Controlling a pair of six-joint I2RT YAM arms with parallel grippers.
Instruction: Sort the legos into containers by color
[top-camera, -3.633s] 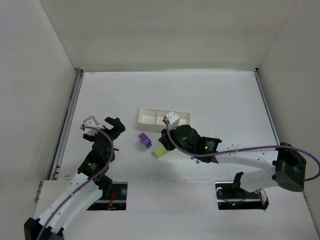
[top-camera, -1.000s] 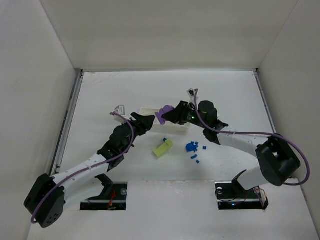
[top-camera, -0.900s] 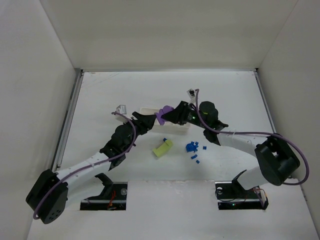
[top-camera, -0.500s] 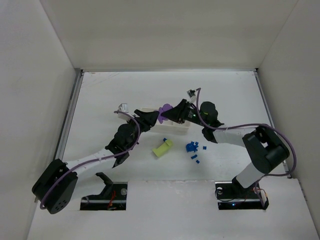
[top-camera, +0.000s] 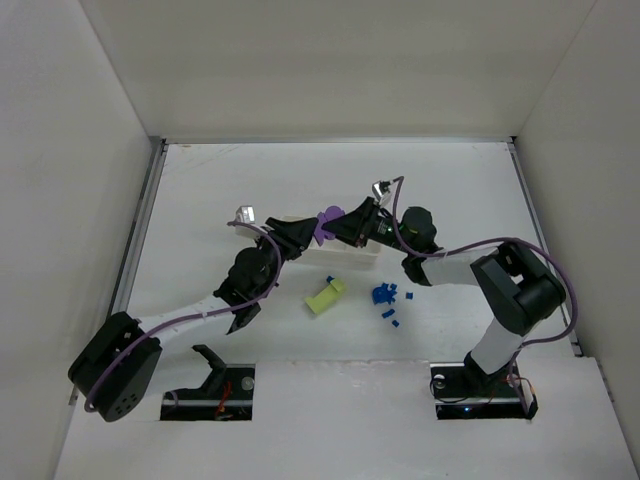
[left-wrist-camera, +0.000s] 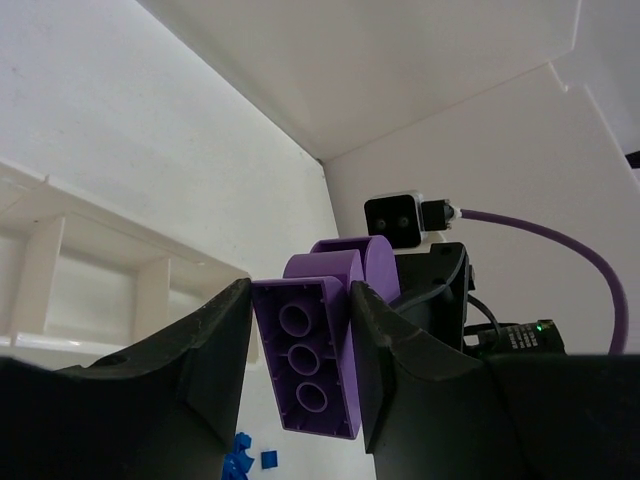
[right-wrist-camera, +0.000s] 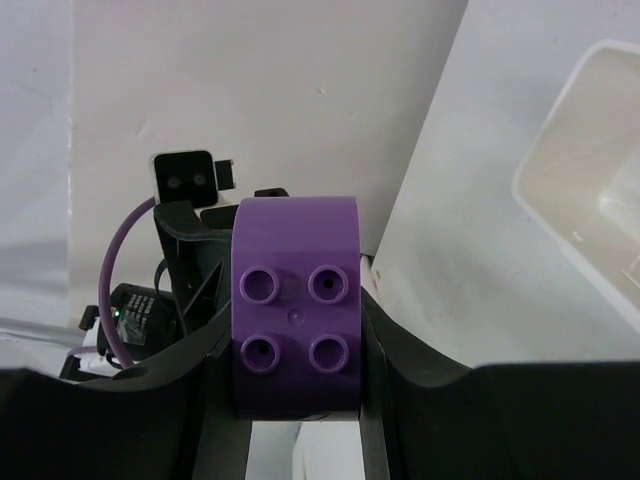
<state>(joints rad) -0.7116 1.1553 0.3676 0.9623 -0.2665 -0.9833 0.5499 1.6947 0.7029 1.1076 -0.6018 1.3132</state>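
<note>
A robotics lab cell: plain white walls (top-camera: 330, 60) around a white table (top-camera: 460, 190) with two cabled arms (top-camera: 180, 325).

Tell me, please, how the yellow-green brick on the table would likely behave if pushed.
The yellow-green brick looks like hard moulded plastic, so it is probably stiff and light. It lies low on the smooth table, so it should slide rather than roll, maybe turning if pushed off-centre.
</note>
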